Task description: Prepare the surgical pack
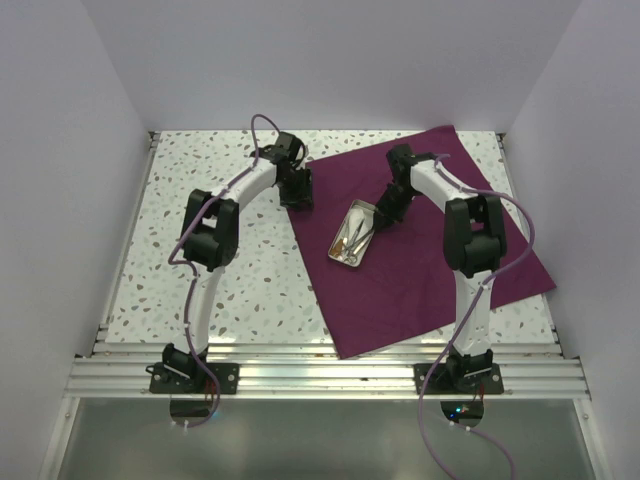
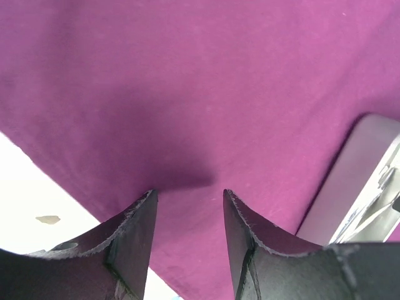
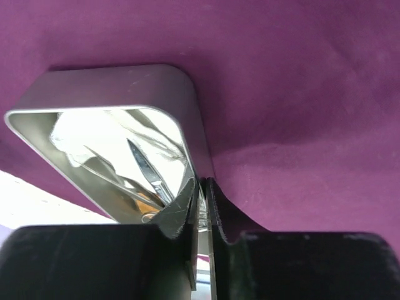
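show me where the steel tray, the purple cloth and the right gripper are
steel tray [image 3: 119, 84], right wrist view, on its outer side wall
purple cloth [image 1: 420, 285], top external view, bare stretch near the tray
right gripper [image 3: 201, 182], right wrist view, between fingertips pinching the tray rim

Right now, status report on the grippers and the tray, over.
Left gripper open, empty, at purple cloth edge. Right gripper pinching steel tray wall. Instruments inside tray. Nothing in the way.
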